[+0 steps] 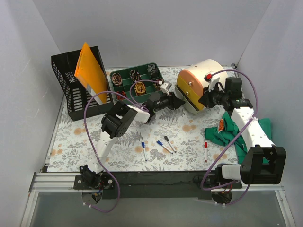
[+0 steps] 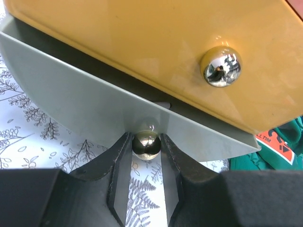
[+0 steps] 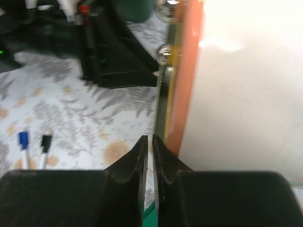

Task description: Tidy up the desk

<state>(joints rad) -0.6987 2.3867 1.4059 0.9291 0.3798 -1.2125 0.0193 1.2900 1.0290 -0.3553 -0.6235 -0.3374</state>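
The desk [image 1: 80, 142] has a pale fern-and-flower cover. A round drawer box [image 1: 203, 78] with a cream body stands at the back right. My left gripper [image 1: 179, 100] reaches to its front and is shut on the metal ball knob [image 2: 146, 144] of the grey bottom drawer [image 2: 85, 104], which stands a little out under the yellow drawer [image 2: 142, 42]. My right gripper [image 1: 207, 100] is shut and empty, close beside the box's right side [image 3: 246, 94], its fingertips [image 3: 142, 142] well above the desk.
A black mesh file holder [image 1: 75, 94] with an orange folder [image 1: 90, 71] stands back left. A green compartment tray [image 1: 124, 74] sits at the back. Several markers [image 1: 164, 146] lie near the front. A green cloth [image 1: 227, 132] lies at the right.
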